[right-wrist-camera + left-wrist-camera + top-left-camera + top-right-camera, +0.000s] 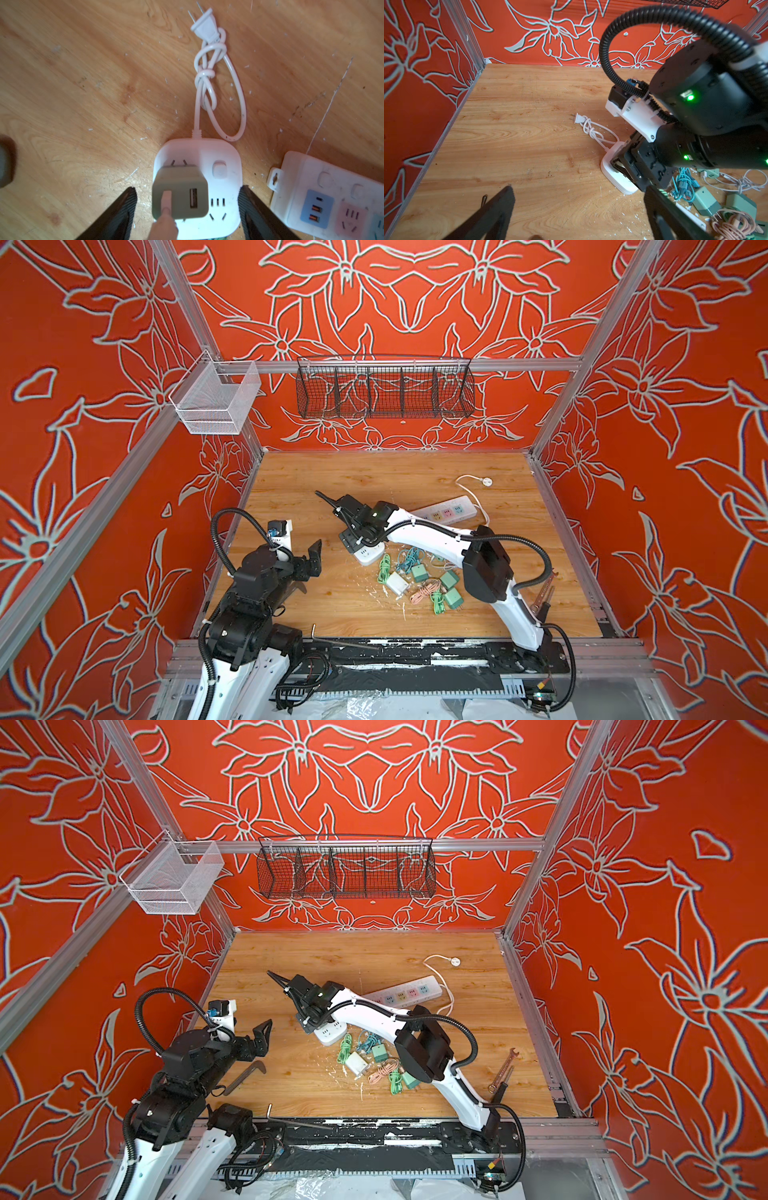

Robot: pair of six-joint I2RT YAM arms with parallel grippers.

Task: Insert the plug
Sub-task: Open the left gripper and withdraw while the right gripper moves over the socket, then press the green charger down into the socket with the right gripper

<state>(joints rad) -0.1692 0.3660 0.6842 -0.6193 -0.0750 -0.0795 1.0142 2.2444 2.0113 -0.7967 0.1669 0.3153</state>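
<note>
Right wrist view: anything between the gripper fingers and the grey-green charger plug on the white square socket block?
Nothing visible. The right gripper straddles the grey-green charger plug on the white square socket block; only its pink cable leaves toward the camera.

The wooden table [332,472] is scuffed and flecked with white chips. On it lie a square white socket block [226,149] with its knotted cord [204,83], a long power strip [449,508] close beside it, a heap of chargers [452,596] and coiled cables [424,591] nearby, and a wrench [503,1067] near the right edge.
</note>
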